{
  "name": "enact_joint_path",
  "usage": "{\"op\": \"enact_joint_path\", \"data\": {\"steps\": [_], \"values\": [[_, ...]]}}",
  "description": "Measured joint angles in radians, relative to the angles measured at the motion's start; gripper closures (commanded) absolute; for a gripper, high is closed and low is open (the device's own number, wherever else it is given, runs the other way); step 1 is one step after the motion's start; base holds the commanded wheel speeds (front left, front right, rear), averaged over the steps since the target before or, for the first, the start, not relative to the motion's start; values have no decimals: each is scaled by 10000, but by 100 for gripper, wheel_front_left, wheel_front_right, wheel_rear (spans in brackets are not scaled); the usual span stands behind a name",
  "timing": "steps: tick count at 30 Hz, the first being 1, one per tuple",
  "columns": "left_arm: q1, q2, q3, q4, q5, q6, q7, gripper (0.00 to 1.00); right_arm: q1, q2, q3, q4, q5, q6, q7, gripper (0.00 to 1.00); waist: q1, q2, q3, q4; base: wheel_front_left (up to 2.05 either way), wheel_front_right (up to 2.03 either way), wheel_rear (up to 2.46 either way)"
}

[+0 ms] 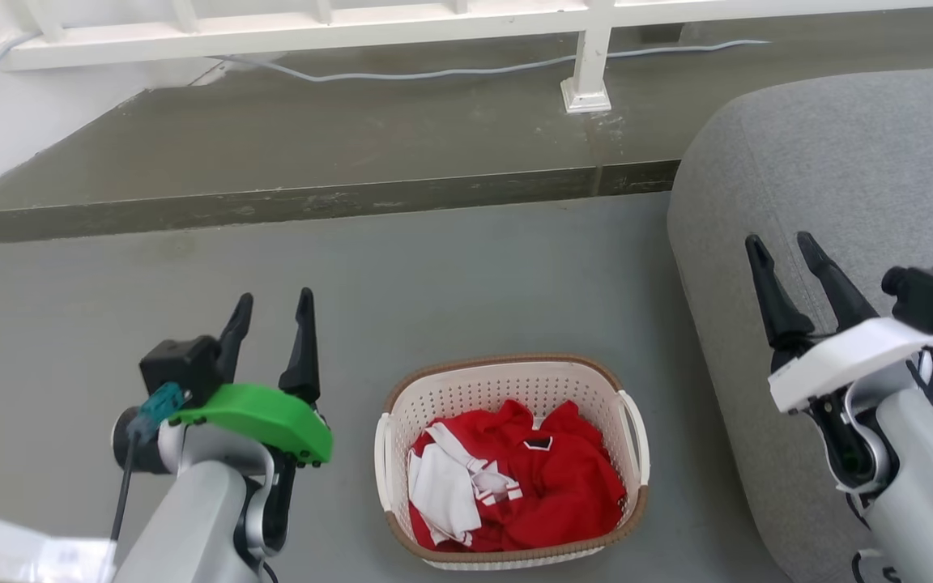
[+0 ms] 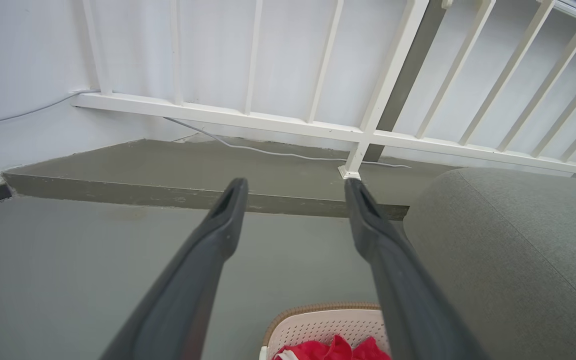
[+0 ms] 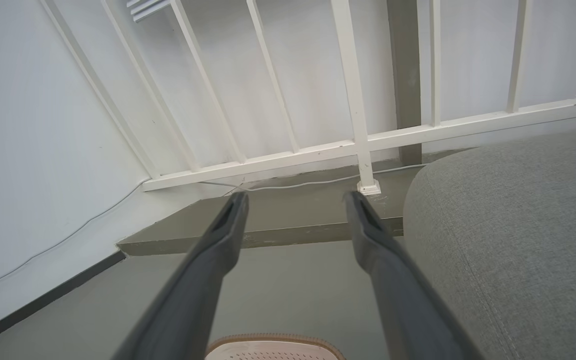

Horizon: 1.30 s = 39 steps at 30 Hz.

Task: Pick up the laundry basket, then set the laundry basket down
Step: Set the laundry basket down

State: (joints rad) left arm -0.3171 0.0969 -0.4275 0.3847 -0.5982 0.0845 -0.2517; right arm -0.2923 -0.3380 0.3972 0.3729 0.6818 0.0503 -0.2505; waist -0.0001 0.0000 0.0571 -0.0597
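The laundry basket [image 1: 507,385] stands on the grey floor at the bottom centre of the head view, cream-white and perforated, with a brown rim and white loop handles on both sides. Red and white clothes lie inside it. My left gripper [image 1: 274,302] hangs open to the left of the basket, apart from it. To the right, my right gripper [image 1: 782,243] is open in front of the grey sofa. The basket's far rim [image 2: 318,307] peeks in at the bottom of the left wrist view, between the fingers of the left gripper [image 2: 295,187]. In the right wrist view its rim [image 3: 273,340] lies below the right gripper [image 3: 295,200].
A grey sofa [image 1: 839,202] fills the right side, close to the basket. A raised concrete step [image 1: 313,202] runs across the back, with a white railing [image 1: 588,48] and a cable on it. A white tag on my left arm's cable shows at the lower left.
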Motion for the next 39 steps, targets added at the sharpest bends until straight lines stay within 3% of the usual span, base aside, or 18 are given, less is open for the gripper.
{"op": "enact_joint_path", "data": {"steps": [16, 39], "values": [[1849, -288, 989, -1820, 1331, 38, 0, 0, 1595, 631, -1112, -1147, -1354, 113, 0, 0, 0, 0, -151, 61, 0, 0, 0], [2740, -470, 1363, -2495, 1891, -403, 0, 0, 2444, 1202, -1854, -1498, -2157, 462, 0, 0, 0, 0, -178, -16, 0, 0, 0]]}}
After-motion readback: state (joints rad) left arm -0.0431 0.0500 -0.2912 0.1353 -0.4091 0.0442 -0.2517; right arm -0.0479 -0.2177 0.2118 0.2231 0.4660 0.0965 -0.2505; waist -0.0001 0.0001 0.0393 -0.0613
